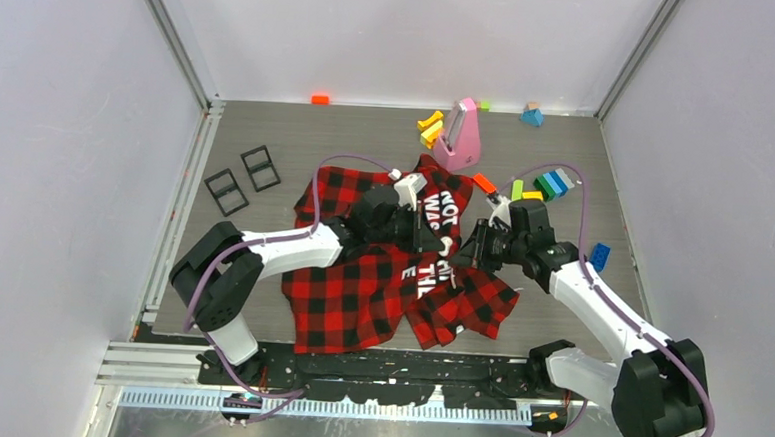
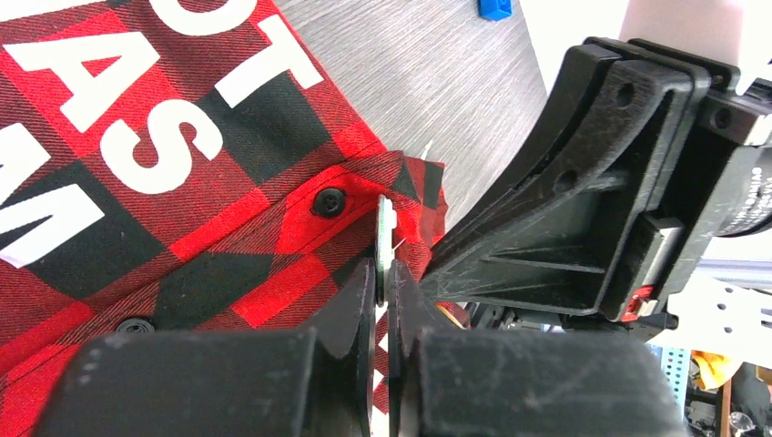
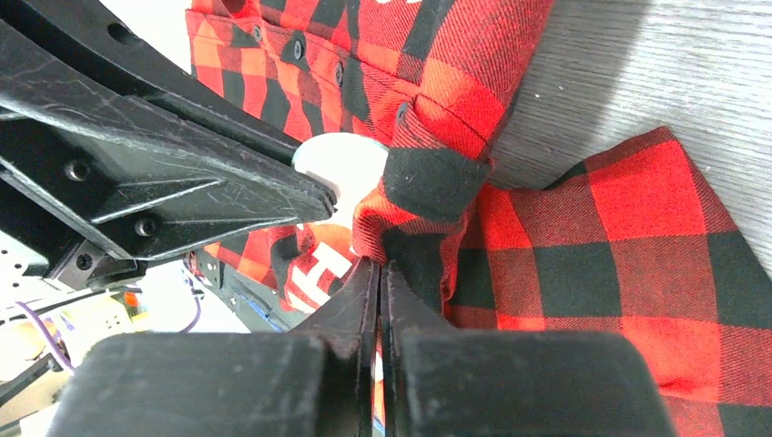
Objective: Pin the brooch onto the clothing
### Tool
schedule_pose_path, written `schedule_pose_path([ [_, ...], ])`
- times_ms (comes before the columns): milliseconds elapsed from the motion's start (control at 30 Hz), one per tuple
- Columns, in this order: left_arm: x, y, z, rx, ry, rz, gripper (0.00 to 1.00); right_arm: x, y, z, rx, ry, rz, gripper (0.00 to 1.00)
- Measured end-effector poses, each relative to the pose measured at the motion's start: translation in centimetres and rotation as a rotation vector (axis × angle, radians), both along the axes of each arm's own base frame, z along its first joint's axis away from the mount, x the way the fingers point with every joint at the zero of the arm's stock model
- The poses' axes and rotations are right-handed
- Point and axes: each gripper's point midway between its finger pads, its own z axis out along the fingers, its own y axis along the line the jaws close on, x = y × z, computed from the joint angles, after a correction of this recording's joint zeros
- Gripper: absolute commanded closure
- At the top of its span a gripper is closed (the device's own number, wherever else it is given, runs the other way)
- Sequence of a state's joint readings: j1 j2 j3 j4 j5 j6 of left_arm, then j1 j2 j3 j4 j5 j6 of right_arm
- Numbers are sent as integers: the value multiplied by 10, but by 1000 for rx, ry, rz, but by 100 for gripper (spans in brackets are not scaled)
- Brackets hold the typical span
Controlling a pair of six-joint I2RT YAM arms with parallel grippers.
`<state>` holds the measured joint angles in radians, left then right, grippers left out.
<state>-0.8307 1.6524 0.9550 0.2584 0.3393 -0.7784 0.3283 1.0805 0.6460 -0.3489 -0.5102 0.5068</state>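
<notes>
Top view: shirt (image 1: 360, 287) lies rumpled mid-table. Left gripper (image 1: 431, 237) and right gripper (image 1: 468, 251) meet tip to tip over its lettered front; detail too small here. Left wrist view: left jaws are pressed together on the thin pale brooch (image 2: 386, 223), held edge-on just beside a fold of placket near a black button (image 2: 329, 200); pin not visible. Right wrist view: right jaws nearly closed, apparently pinching that fold of shirt, though the bite looks shallow. Risks: the fold slips out of the pinch when the brooch pushes in; the disc twists because only its rim is clamped; the crowded fingers knock each other.
</notes>
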Motion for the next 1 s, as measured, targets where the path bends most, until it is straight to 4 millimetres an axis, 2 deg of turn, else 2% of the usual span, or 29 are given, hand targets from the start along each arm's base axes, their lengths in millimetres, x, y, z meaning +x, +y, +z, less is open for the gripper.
schedule_pose_path([
  [333, -9, -1, -1, -37, -5, -46, 100, -2, 7, -13, 41, 28, 17, 99],
  [533, -9, 0, 3, -55, -16, -59, 100, -2, 9, -14, 50, 34, 26, 98],
  [800, -12, 6, 20, -97, -24, -79, 100, -4, 11, -5, 74, 12, 38, 64],
  [900, -13, 11, 34, -133, -17, -101, 100, -6, 12, 9, 93, -40, 55, 52],
  [1000, -16, 18, 52, -174, -18, -130, 100, -11, 13, 28, 123, -115, 78, 46],
])
